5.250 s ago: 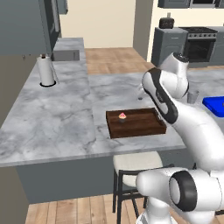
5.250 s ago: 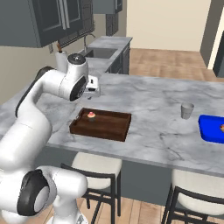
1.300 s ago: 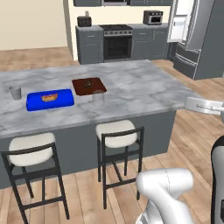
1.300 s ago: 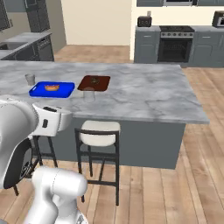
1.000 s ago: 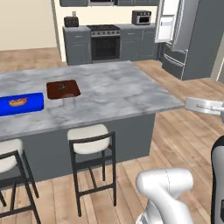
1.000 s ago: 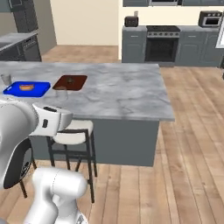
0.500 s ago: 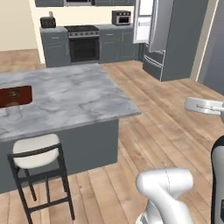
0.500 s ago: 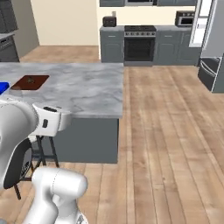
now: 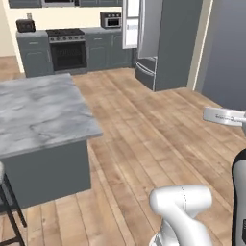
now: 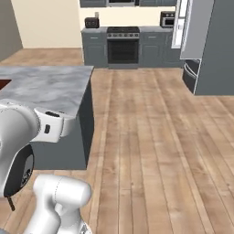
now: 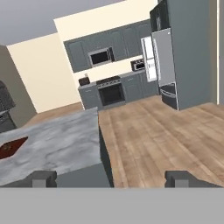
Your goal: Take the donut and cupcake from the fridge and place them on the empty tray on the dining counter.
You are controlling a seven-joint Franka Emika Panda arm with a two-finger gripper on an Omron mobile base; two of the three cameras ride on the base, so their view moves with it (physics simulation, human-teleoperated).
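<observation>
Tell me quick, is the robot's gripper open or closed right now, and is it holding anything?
Two-finger gripper: open, dark tips set wide apart, nothing between them.

The dining counter [image 9: 38,108] occupies the left side of both base views, with open wooden floor [image 9: 158,129] to its right. The fridge [image 9: 166,41] stands at the far right, door open, beside the cabinet run holding the oven [image 9: 68,50]. In the hand view, the tray [image 11: 11,147] lies on the dining counter at the left edge.
</observation>
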